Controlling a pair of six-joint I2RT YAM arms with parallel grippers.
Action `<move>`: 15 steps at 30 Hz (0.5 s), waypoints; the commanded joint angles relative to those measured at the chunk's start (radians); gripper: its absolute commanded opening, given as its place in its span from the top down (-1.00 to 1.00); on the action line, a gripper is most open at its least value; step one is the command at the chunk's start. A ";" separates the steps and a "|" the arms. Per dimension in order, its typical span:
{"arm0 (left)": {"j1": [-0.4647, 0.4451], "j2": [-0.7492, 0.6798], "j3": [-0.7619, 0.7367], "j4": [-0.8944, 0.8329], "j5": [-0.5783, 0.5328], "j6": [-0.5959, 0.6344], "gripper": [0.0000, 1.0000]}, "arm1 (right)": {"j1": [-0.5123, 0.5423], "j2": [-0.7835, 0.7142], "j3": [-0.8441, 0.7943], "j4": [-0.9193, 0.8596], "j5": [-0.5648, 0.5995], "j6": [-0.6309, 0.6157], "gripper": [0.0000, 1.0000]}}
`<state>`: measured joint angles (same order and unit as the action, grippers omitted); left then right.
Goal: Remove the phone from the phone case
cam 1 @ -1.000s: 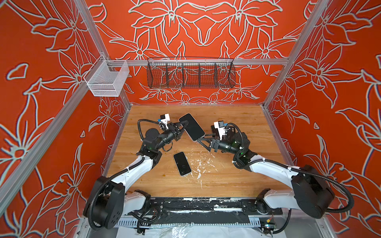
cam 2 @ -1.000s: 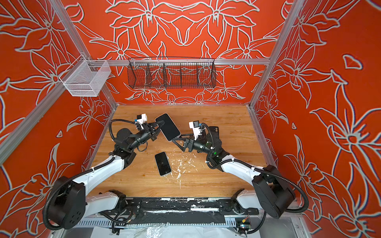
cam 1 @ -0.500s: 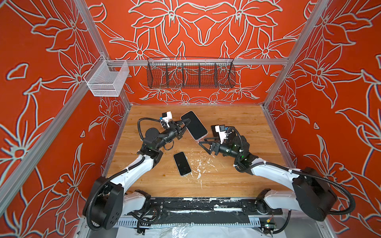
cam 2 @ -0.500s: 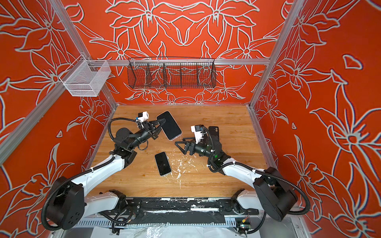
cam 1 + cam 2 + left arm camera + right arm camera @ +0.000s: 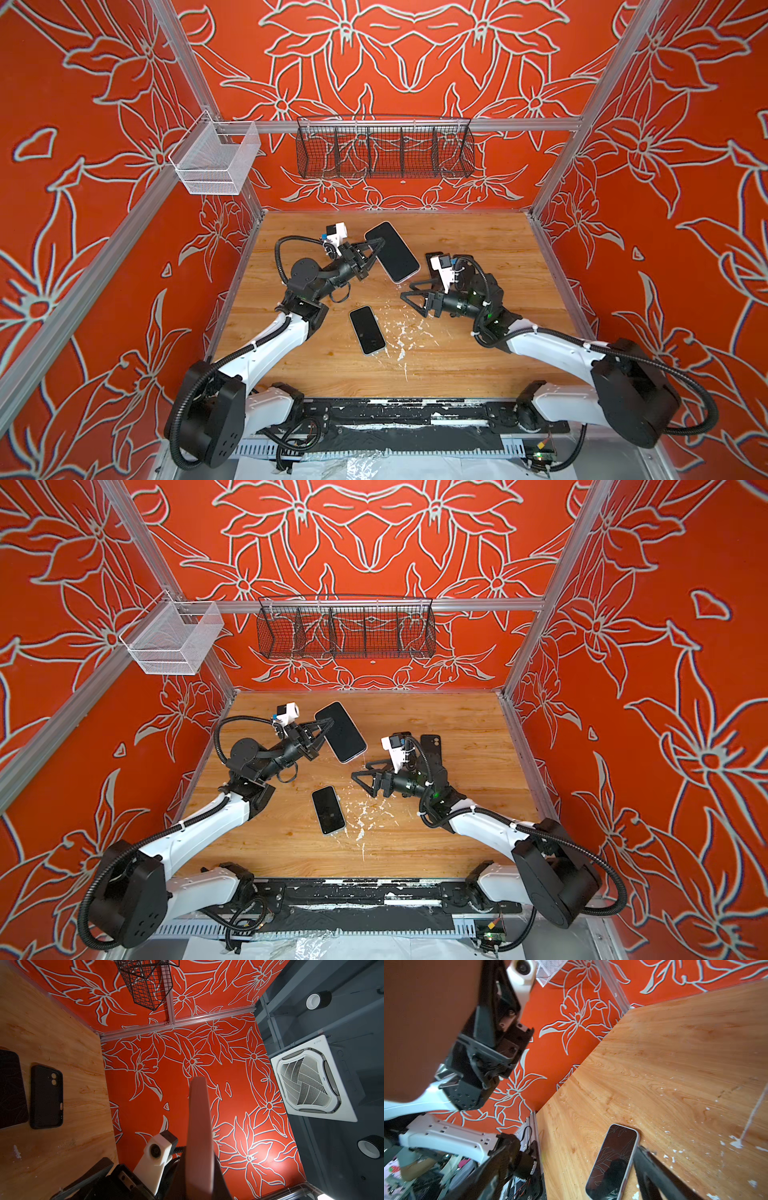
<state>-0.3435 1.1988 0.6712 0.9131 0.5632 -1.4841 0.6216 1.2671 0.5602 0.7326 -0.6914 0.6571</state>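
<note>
My left gripper (image 5: 372, 251) (image 5: 324, 729) is shut on one long edge of a large phone (image 5: 392, 251) (image 5: 341, 731) and holds it tilted above the table, dark screen up. In the left wrist view the phone (image 5: 199, 1126) is edge-on and pinkish between the jaws. A black phone case (image 5: 430, 744) (image 5: 46, 1097) lies flat at the back right, partly behind my right wrist. My right gripper (image 5: 409, 297) (image 5: 359, 777) (image 5: 571, 1178) hangs open and holds nothing, apart from the held phone.
A smaller phone (image 5: 367, 330) (image 5: 328, 810) (image 5: 612, 1159) lies screen up mid-table, near my right gripper's fingers. White flecks (image 5: 401, 332) are scattered beside it. A black wire basket (image 5: 384, 147) and a white mesh bin (image 5: 214, 160) hang on the walls.
My right gripper has drawn back from the held phone, toward the front right and lower. The left gripper has kept its hold and shifted the phone slightly.
</note>
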 commanded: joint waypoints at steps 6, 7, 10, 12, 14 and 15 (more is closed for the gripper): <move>-0.003 -0.017 0.030 0.047 0.016 0.021 1.00 | -0.011 -0.069 0.075 -0.001 -0.115 -0.005 -0.91; -0.003 -0.018 0.027 0.047 0.015 0.019 1.00 | -0.011 -0.073 0.078 -0.002 -0.114 -0.002 -0.91; -0.003 -0.018 0.021 0.049 0.014 0.021 1.00 | -0.014 -0.083 0.088 -0.013 -0.099 0.002 -0.91; -0.003 -0.020 0.019 0.047 0.012 0.021 1.00 | -0.016 -0.089 0.094 -0.025 -0.085 0.004 -0.91; -0.003 -0.020 0.021 0.047 0.014 0.021 1.00 | -0.020 -0.095 0.095 -0.029 -0.075 0.003 -0.91; -0.003 -0.021 0.022 0.047 0.014 0.021 1.00 | -0.022 -0.098 0.096 -0.027 -0.071 0.004 -0.91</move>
<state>-0.3435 1.1988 0.6712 0.8986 0.5636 -1.4628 0.6083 1.1973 0.6239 0.7067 -0.7670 0.6579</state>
